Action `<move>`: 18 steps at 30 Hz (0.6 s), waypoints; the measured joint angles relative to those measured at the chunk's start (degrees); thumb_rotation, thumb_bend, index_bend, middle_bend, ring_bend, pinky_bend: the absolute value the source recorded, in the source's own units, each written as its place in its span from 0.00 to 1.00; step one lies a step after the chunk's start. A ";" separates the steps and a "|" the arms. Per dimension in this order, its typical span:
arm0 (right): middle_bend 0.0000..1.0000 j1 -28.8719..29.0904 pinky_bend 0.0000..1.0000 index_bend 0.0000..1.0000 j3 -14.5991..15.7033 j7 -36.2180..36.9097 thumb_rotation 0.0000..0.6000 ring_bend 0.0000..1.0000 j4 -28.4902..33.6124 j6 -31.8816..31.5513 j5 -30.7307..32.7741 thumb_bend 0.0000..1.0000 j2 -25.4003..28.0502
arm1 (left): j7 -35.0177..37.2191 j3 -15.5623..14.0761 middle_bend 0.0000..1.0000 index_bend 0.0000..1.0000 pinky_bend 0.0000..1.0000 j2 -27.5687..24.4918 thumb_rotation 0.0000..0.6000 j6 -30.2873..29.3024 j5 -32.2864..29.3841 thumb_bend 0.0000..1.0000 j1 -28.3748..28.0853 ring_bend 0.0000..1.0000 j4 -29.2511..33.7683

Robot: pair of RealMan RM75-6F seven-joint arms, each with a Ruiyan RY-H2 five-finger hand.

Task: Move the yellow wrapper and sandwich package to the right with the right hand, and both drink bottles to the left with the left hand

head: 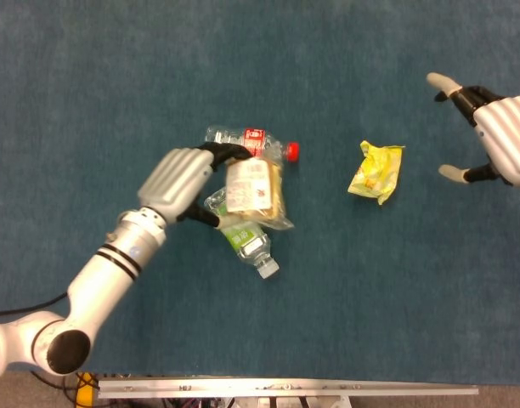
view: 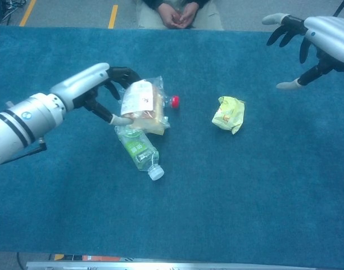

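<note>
Here the left robot hand [head: 182, 177] grips the sandwich package [head: 253, 189] above the two bottles, while the right robot hand [head: 496, 136] hovers spread, holding nothing.

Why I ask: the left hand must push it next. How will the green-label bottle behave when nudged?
The green-label bottle lies on its side, so it probably rolls. It looks clear and empty, likely light and skittish. The sandwich package held above it may hamper access.

Sandwich package [head: 254, 189], clear bag with a white label, is lifted and tilted over both bottles; red-capped bottle [head: 262, 141] lies behind it, green-labelled bottle [head: 245, 239] pokes out beneath, crumpled yellow wrapper [head: 376, 171] sits well apart
</note>
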State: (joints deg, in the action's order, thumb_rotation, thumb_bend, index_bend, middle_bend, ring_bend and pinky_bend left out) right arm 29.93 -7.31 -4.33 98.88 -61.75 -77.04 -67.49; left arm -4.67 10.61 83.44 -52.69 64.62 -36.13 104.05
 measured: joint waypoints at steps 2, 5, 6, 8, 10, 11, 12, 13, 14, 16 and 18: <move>0.31 -0.05 0.52 0.08 -0.04 -0.01 1.00 0.29 -0.05 -0.02 0.16 0.05 -0.04 | -0.85 -0.03 0.30 0.30 0.34 0.78 1.00 0.53 -0.80 0.17 -0.82 0.24 -0.02; 0.31 -0.11 0.52 0.08 -0.11 -0.03 1.00 0.29 -0.15 -0.07 0.37 0.05 -0.09 | -1.98 -0.13 0.29 0.29 0.34 1.79 1.00 1.00 -1.95 0.17 -1.82 0.24 -0.05; 0.31 -0.12 0.52 0.08 -0.14 -0.05 1.00 0.29 -0.19 -0.06 0.43 0.05 -0.11 | -2.32 -0.16 0.29 0.29 0.34 2.11 1.00 1.04 -2.28 0.17 -2.07 0.23 -0.09; 0.31 -0.12 0.52 0.08 -0.17 -0.10 1.00 0.29 -0.28 -0.06 0.53 0.05 -0.17 | -2.99 -0.23 0.29 0.29 0.34 2.88 1.00 1.03 -3.03 0.17 -2.55 0.23 -0.22; 0.31 -0.12 0.52 0.08 -0.19 -0.10 1.00 0.29 -0.37 0.00 0.63 0.05 -0.25 | -3.63 -0.35 0.29 0.29 0.34 3.70 1.00 0.99 -3.62 0.17 -3.02 0.23 -0.38; 0.31 -0.11 0.52 0.08 -0.19 -0.08 1.00 0.29 -0.41 0.05 0.66 0.05 -0.30 | -3.85 -0.41 0.29 0.29 0.34 4.06 1.00 0.97 -3.86 0.17 -3.21 0.23 -0.43; 0.31 -0.10 0.52 0.08 -0.20 -0.07 1.00 0.29 -0.44 0.08 0.69 0.05 -0.35 | -4.00 -0.46 0.28 0.27 0.33 4.43 1.00 0.95 -4.09 0.17 -3.40 0.22 -0.48; 0.31 -0.10 0.52 0.08 -0.20 -0.07 1.00 0.29 -0.49 0.09 0.69 0.05 -0.40 | -4.18 -0.52 0.25 0.24 0.32 4.91 1.00 0.96 -4.39 0.17 -3.66 0.20 -0.55; 0.31 -0.09 0.52 0.08 -0.18 -0.08 1.00 0.29 -0.57 0.11 0.70 0.05 -0.48 | -4.32 -0.56 0.21 0.19 0.30 5.25 1.00 0.99 -4.65 0.17 -3.89 0.16 -0.61; 0.31 -0.10 0.52 0.08 -0.14 -0.05 1.00 0.29 -0.65 0.20 0.74 0.05 -0.55 | -4.73 -0.75 0.12 0.09 0.25 5.66 1.00 1.30 -5.23 0.17 -4.43 0.06 -0.77; 0.31 -0.14 0.52 0.08 -0.11 -0.01 1.00 0.29 -0.73 0.21 0.75 0.05 -0.57 | -5.12 -0.89 0.04 0.02 0.19 5.78 0.99 1.42 -5.57 0.17 -4.75 0.01 -1.04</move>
State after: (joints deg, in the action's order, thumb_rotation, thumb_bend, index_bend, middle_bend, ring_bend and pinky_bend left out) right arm 29.79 -7.42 -4.34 98.15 -61.54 -76.29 -68.05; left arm -9.79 9.72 89.21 -51.28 59.05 -40.87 103.01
